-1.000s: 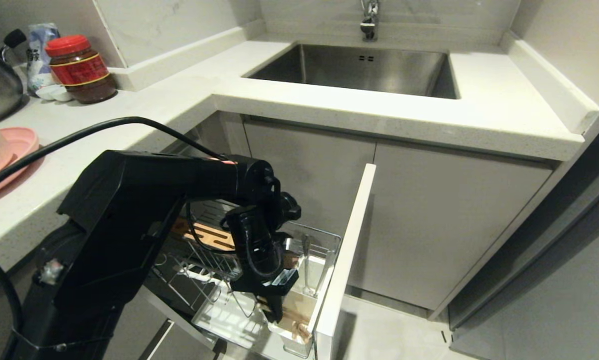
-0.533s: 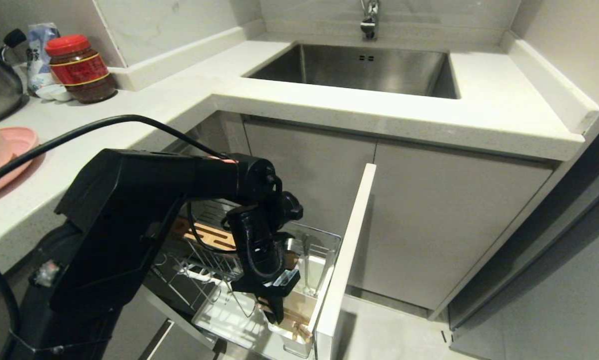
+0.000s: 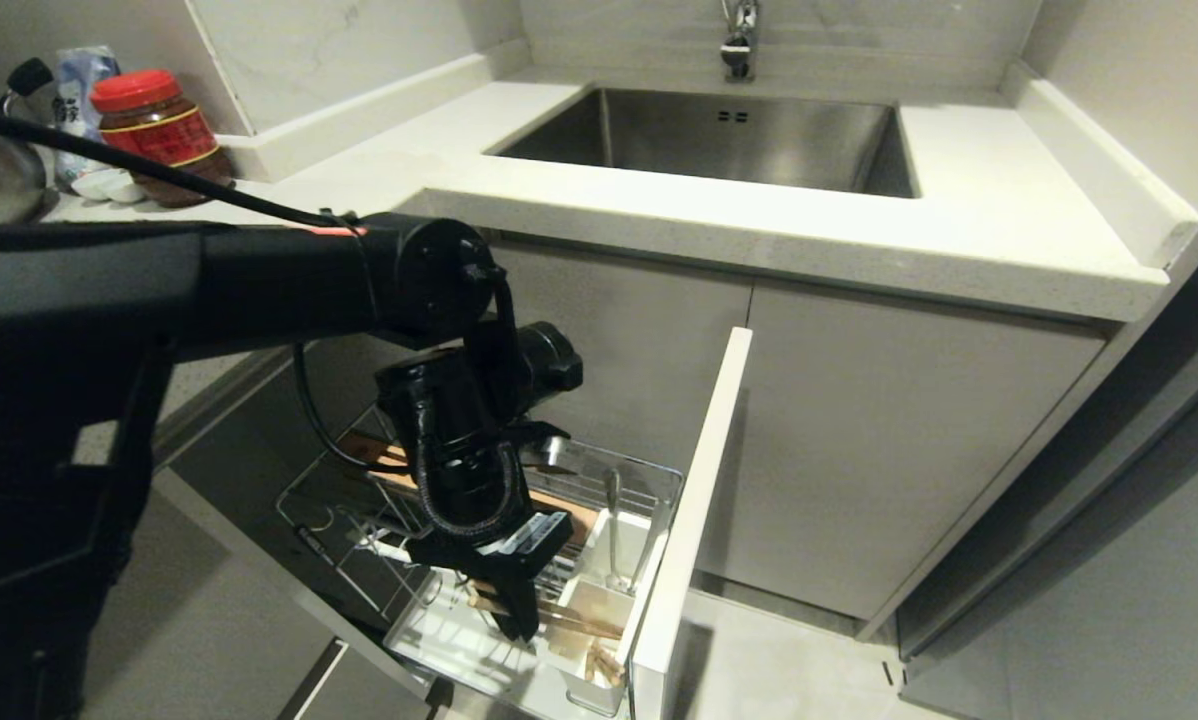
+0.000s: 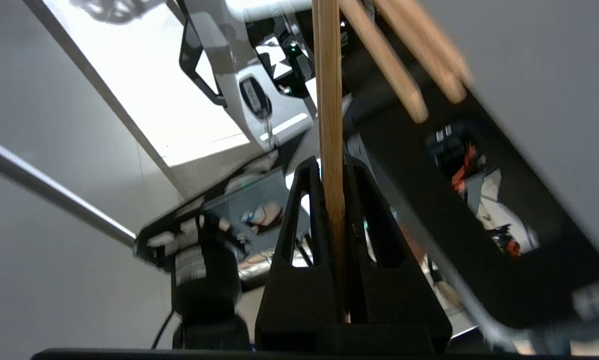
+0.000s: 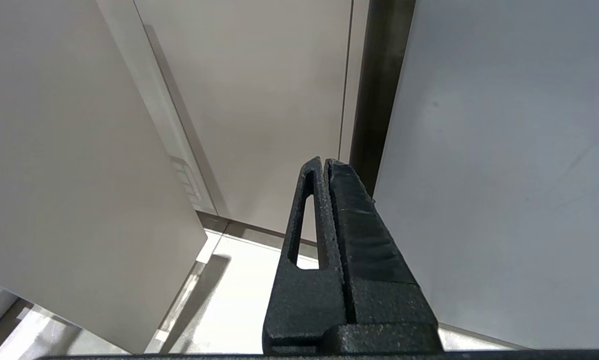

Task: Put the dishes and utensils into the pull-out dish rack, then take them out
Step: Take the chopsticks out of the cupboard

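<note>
Head view: left claw (image 3: 519, 615) hangs point-down over the pull-out dish rack (image 3: 599, 475), just beside the white cutlery box (image 3: 599, 610) at the rack's front corner.
Grip: left claw is clenched on the chopsticks (image 4: 329, 100); the left wrist view shows one stick pinched between the two fingers (image 4: 307, 210), with other stick ends splayed off at an angle past it.
Chopsticks, place: in the head view they (image 3: 559, 612) lie crosswise at the claw tip, above the cutlery box, tilted rather than upright.
Metal cutlery (image 3: 612, 530): stands in the cutlery box, on the side toward the rack's back.
Front panel (image 3: 694, 500): stands just beside the cutlery box, on the side away from the arm.
Right claw (image 5: 325, 172): clenched on nothing, parked well apart from the rack, facing cabinet panels.
Risk one: only one stick seems squarely pinched, so I judge the other could slip and drop onto the drip tray (image 3: 459, 640) or the floor.
Risk two: sticks carried crosswise could snag the rack wires, the box rim or the front panel and be levered out of the grip.
Risk three: a knock against the metal cutlery could tip it out of the box.
Plate and bowl: hidden behind the arm; I cannot tell where they are.
</note>
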Motion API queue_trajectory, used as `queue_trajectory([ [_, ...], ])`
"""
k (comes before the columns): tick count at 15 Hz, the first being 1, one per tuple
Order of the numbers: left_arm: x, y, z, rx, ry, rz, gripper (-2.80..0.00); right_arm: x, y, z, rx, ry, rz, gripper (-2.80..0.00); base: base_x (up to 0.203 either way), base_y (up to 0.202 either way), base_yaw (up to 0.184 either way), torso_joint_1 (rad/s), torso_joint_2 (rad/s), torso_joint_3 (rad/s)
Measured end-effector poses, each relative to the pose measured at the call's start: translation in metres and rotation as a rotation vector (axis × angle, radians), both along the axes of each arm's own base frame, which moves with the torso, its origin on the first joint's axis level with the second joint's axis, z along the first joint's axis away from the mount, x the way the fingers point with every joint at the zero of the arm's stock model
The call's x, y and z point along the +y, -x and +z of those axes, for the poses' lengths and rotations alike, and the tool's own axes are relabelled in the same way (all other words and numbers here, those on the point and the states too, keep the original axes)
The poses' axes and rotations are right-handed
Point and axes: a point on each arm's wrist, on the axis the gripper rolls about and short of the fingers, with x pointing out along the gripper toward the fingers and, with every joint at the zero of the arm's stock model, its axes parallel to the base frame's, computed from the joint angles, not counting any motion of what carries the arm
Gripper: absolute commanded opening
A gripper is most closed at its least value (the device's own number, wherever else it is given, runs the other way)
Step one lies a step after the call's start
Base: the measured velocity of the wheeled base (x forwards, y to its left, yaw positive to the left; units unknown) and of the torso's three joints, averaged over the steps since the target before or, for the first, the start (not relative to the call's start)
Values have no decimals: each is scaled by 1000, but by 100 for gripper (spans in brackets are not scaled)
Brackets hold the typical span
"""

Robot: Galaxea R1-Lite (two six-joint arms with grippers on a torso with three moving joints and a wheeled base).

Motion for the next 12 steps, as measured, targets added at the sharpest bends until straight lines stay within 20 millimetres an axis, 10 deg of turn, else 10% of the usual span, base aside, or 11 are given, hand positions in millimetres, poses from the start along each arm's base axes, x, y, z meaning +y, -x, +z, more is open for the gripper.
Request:
queue_trajectory([
  [12, 63, 91, 112, -359, 116, -7, -280, 0, 0, 0, 0, 0, 0, -280, 0, 0, 0, 0, 0, 0],
])
